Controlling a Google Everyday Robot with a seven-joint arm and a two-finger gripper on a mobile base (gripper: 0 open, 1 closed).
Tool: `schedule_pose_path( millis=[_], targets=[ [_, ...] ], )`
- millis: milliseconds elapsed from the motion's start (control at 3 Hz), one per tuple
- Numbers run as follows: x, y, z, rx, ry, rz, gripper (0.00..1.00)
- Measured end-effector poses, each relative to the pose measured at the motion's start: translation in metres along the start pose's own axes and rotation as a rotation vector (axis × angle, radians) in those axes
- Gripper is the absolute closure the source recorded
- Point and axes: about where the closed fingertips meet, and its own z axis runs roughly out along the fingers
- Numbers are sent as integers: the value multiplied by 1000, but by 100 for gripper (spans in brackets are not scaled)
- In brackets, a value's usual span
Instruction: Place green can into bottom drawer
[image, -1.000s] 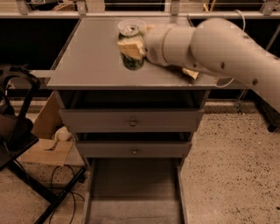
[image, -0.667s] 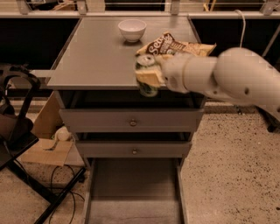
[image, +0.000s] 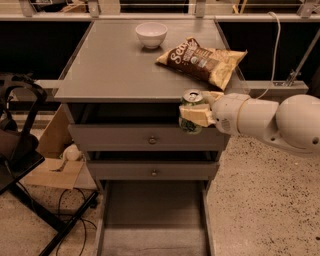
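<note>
Claw (image: 196, 116) clamped on upright green can (image: 191, 111), in front of cabinet's top edge, above open bottom drawer (image: 152, 220)

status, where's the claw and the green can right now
Claw shut on green can, upright, in front of the top drawer. Bottom drawer open below, slightly left. Nothing seen in the way.

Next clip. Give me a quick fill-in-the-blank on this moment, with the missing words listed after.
1. The gripper, out in front of the top drawer, is shut on the green can, whose silver top faces ____.
2. The bottom drawer is ____; the two above it are shut.
3. Near the chip bag stands a ____ bowl.
Missing words: up; open; white.
</note>
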Motion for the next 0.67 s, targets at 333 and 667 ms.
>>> schedule_pose_path(
  millis=[333,667],
  targets=[
    [1,-3,11,-9,-3,-9,100],
    [52,14,12,-105,-45,-8,100]
  ],
)
